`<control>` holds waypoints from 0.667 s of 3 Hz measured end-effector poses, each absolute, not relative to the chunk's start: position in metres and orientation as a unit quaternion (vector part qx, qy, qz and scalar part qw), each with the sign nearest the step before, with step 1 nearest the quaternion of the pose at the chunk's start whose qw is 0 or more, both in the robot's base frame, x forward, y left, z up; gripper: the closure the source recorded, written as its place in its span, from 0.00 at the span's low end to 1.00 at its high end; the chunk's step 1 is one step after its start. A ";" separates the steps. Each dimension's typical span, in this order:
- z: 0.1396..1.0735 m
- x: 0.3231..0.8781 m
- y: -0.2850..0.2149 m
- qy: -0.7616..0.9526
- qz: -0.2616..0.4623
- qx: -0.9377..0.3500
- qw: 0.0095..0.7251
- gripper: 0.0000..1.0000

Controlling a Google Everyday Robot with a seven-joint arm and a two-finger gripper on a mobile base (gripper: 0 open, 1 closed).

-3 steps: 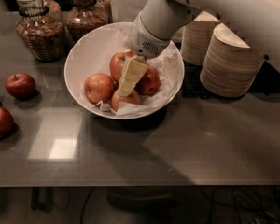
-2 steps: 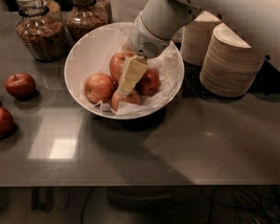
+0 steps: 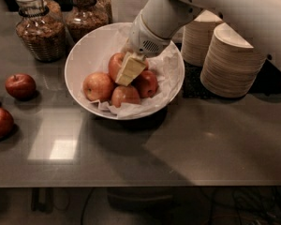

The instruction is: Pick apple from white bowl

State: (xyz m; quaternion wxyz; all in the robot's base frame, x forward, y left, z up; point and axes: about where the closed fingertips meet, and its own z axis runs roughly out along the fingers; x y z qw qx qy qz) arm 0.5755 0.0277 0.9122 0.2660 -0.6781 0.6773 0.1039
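The white bowl (image 3: 76, 55) stands on the grey table, lined with crinkled white paper, and holds several red-yellow apples. One apple (image 3: 98, 86) lies at the left, one (image 3: 125, 96) at the front, one (image 3: 147, 83) at the right and one (image 3: 115, 63) at the back. My gripper (image 3: 129, 70), cream-coloured at the end of the white arm, reaches down into the bowl from the upper right. It sits among the apples, over the gap between the back and right ones. It hides part of them.
Three red apples (image 3: 20, 86) (image 3: 0, 122) lie on the table at the left. Two glass jars (image 3: 40, 29) (image 3: 86, 13) stand behind the bowl. Stacks of beige disposable bowls (image 3: 232, 62) stand close to the bowl's right.
My gripper has shifted very slightly up and back inside the bowl. The apples have shifted slightly; the bowl has not moved.
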 end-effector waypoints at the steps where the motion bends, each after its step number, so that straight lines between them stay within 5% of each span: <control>1: 0.916 0.575 0.028 0.677 0.104 -0.678 0.266 1.00; 2: 0.919 0.570 0.022 0.676 0.116 -0.673 0.275 1.00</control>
